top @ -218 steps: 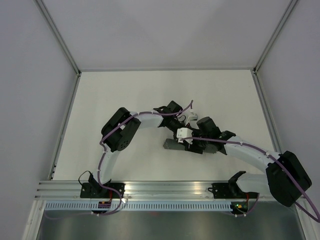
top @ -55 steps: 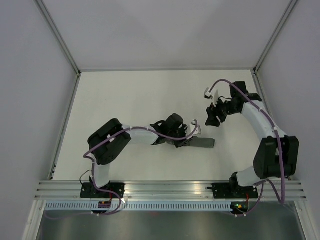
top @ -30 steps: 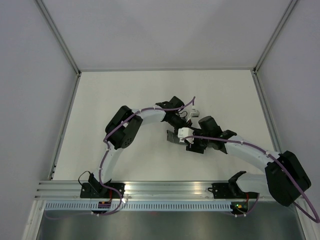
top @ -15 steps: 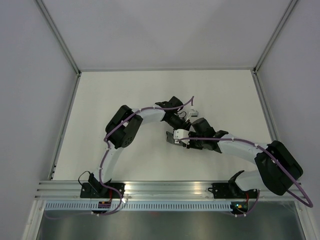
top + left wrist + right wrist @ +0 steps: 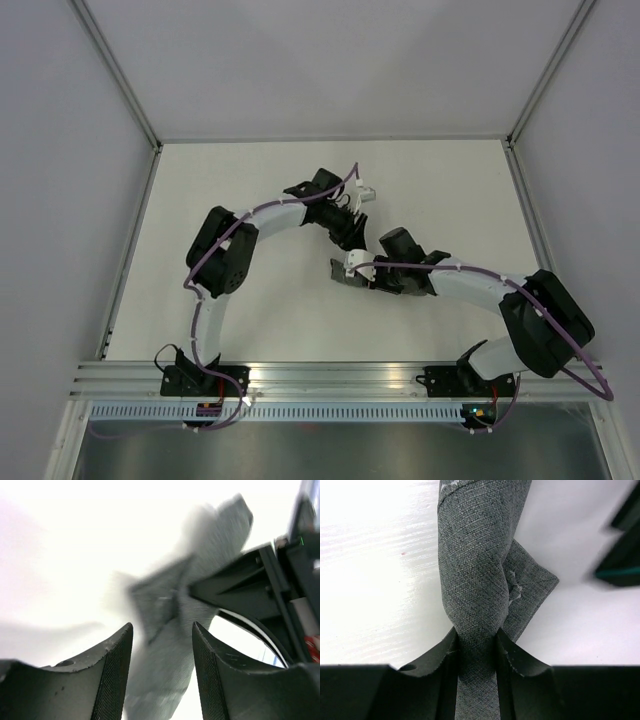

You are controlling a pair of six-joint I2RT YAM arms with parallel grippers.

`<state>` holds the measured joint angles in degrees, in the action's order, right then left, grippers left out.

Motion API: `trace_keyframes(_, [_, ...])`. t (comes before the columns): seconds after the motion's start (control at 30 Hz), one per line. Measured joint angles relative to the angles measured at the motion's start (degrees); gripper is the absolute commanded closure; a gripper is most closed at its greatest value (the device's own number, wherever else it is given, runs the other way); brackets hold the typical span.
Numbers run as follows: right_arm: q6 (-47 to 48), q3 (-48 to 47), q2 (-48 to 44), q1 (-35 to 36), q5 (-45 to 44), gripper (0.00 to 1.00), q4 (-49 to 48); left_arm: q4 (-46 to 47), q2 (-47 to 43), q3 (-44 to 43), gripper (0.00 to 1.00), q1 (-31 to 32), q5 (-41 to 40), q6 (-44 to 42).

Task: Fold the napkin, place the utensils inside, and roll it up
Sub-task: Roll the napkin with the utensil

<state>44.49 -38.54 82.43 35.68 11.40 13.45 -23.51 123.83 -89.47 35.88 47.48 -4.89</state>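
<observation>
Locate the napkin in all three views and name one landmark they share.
Top external: napkin mid-table, a small dark patch sticking out of the right gripper.
Left wrist: blurred napkin at centre, slanting up to the right.
Right wrist: napkin at centre, running top to bottom.
Shared landmark: the right gripper, clamped on it.

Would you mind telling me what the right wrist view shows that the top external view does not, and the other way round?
Only the right wrist view: the right gripper with its jaws pinched on the napkin, which is rolled, and a loose corner flap with pale stitching. Only the top external view: the whole table, with the left gripper standing apart from the roll. Both: the right gripper at the napkin.
</observation>
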Motion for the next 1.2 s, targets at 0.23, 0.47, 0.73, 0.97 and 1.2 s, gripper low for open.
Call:
trace_keyframes(0.23, [-3.1, -6.5, 4.8, -3.8, 4.0, 0.74, 6.1, 5.7, -10.6, 2.9, 0.44, -6.9, -10.3, 7.3])
trace_keyframes(0.47, [-9.6, -15.7, 12.7, -5.6, 6.4, 0.74, 11.7, 10.2, -20.6, 13.0, 0.44, -8.0, -22.3, 15.2])
trace_keyframes(0.73, [-18.4, -25.3, 21.1, -6.6, 9.4, 0.74, 14.5, 19.9, -26.8, 33.0, 0.43, -7.5, -28.7, 25.5])
trace_keyframes(0.97, [-26.5, -32.2, 27.1, -6.6, 11.9, 0.73, 14.4, 28.7, -28.3, 41.2, 0.43, -5.6, -31.7, 33.5])
trace_keyframes(1.2, [-35.0, -36.8, 31.3, -6.7, 14.8, 0.73, 12.5, 36.1, -26.9, 40.4, 0.44, -4.5, -35.0, 38.5])
